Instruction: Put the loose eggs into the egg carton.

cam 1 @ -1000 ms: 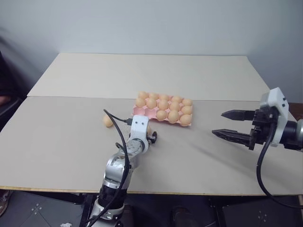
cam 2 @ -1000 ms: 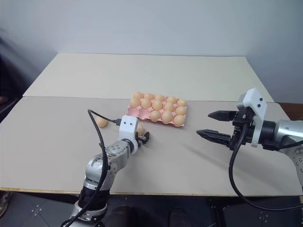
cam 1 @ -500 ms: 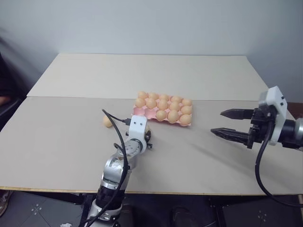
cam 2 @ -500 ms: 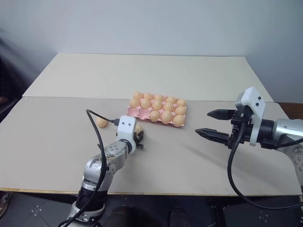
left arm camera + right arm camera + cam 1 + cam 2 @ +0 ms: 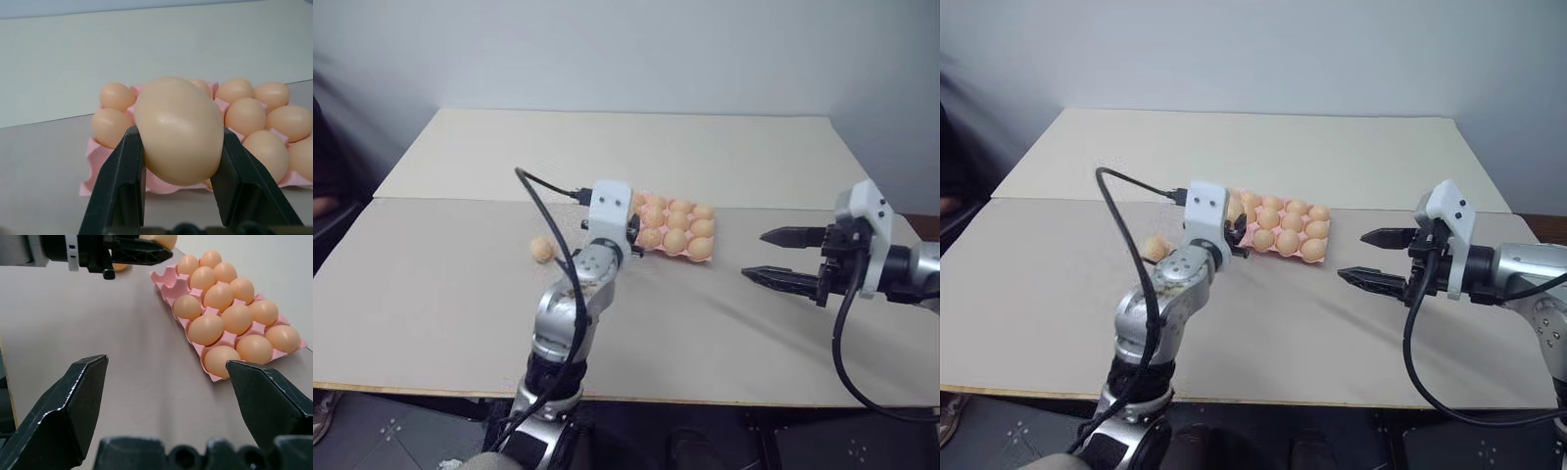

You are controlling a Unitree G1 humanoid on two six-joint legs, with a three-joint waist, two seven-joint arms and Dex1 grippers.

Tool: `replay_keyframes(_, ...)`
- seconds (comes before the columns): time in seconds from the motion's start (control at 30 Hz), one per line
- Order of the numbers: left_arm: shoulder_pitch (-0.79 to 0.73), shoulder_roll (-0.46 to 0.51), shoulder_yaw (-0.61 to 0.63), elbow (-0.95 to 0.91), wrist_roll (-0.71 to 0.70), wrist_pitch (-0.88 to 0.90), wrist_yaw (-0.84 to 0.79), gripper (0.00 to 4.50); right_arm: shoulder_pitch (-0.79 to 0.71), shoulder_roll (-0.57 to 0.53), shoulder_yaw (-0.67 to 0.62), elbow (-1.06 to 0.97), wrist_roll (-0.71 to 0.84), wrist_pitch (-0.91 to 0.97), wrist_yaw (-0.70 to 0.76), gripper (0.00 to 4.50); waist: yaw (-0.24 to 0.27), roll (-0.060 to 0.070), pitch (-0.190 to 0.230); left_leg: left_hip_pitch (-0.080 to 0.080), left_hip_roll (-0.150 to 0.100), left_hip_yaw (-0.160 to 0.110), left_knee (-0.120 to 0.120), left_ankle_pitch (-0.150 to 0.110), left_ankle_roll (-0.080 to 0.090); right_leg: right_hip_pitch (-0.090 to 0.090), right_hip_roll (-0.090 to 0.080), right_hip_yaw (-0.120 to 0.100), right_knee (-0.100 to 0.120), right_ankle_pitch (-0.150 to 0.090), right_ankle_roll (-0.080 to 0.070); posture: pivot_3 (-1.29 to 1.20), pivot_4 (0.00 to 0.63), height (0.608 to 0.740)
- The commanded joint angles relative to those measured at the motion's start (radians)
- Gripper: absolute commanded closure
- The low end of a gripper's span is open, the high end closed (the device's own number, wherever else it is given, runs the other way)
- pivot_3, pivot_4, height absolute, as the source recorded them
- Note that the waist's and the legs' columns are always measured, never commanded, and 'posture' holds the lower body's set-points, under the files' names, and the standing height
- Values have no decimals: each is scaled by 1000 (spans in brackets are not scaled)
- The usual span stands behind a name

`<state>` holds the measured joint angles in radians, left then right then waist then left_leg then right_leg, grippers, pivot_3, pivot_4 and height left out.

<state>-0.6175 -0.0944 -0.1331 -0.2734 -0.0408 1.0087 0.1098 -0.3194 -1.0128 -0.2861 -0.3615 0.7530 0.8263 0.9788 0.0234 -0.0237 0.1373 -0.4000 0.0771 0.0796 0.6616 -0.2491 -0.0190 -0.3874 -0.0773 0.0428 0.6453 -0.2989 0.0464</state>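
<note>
My left gripper [image 5: 179, 134] is shut on one tan-orange loose egg [image 5: 178, 129] and holds it in the air just in front of the near-left corner of the egg carton [image 5: 98, 171]. The pink carton [image 5: 159, 276] lies mid-table, with several eggs sitting in its cups. On the table left of the raised arm rests another loose egg [image 5: 542, 249]. My right gripper [image 5: 754, 255] hovers open to the right of the carton, fingers pointing toward it, nothing between them.
The pale table [image 5: 431, 313] has a seam running across it behind the carton, and its front edge is close to me. A person's hand [image 5: 323, 206] shows at the far left edge. Bare tabletop lies between the carton and the right gripper.
The left gripper closed on an egg lying on the table, then lifted it up and forward toward the carton. The right gripper stayed in place, open.
</note>
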Motion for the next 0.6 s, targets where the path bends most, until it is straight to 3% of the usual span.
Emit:
replay_keyframes(0.03, -53, -21, 27, 80, 6, 2, 7, 3012, -30, -7, -24, -17, 10, -20, 1, 0, -1, 0, 0, 0, 0, 0, 0, 0, 0, 0, 0, 0, 0, 0, 0, 0, 150, 740)
replay_keyframes(0.23, -73, -54, 74, 187, 4, -21, 41, 3013, -14, -12, -38, -24, 7, -19, 3, 0, 1, 0, 0, 0, 0, 0, 0, 0, 0, 0, 0, 0, 0, 0, 0, 0, 150, 740)
replay_keyframes(0.6, -85, -63, 75, 223, -5, -50, 51, 3036, -3, -6, -44, -41, 13, -17, -11, 0, 2, 0, 0, 0, 0, 0, 0, 0, -1, 0, 0, 0, 0, 0, 0, 0, 150, 740)
